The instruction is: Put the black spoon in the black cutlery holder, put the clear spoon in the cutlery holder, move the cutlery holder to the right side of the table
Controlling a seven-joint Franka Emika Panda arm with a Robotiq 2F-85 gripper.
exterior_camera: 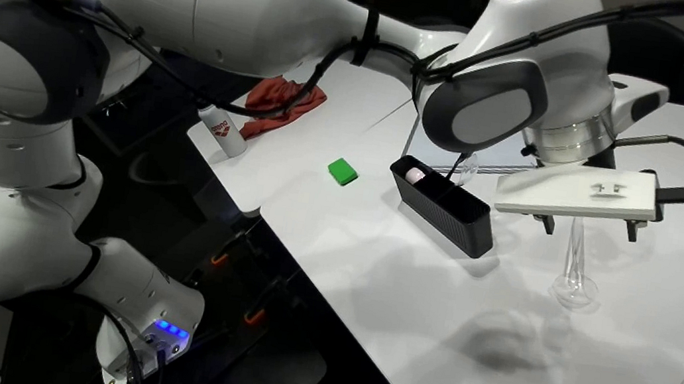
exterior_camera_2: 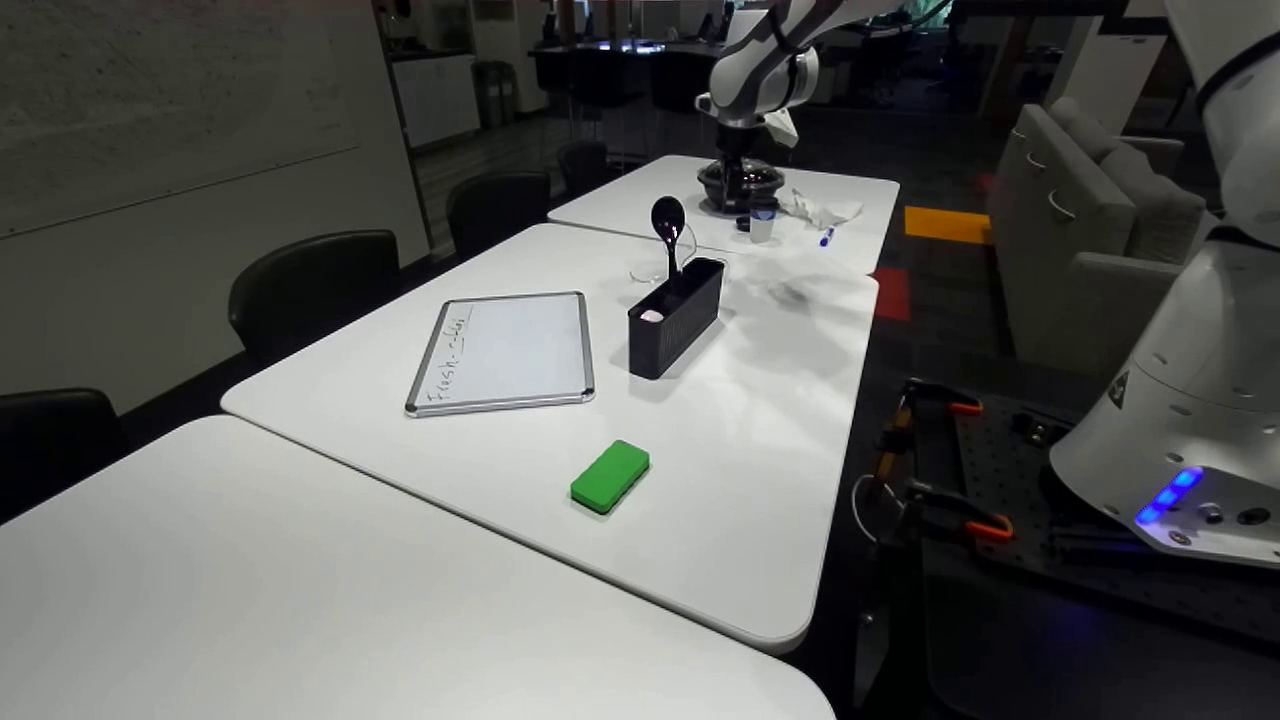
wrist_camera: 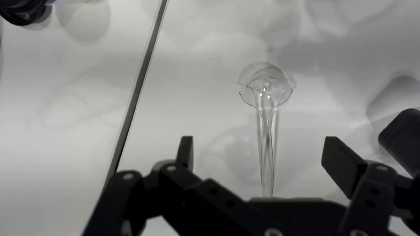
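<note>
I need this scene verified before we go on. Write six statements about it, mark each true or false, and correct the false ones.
1. The black spoon stands in the black cutlery holder. True.
2. The clear spoon lies on the table, outside the black cutlery holder. True.
3. The clear spoon is gripped tight. False: the gripper is open and holds nothing.
4. The black cutlery holder lies on its side. False: it stands upright on the table.
5. A green block lies on the table, apart from the black cutlery holder. True.
6. The black spoon's bowl is down inside the black cutlery holder. False: its bowl is up, above the rim.
</note>
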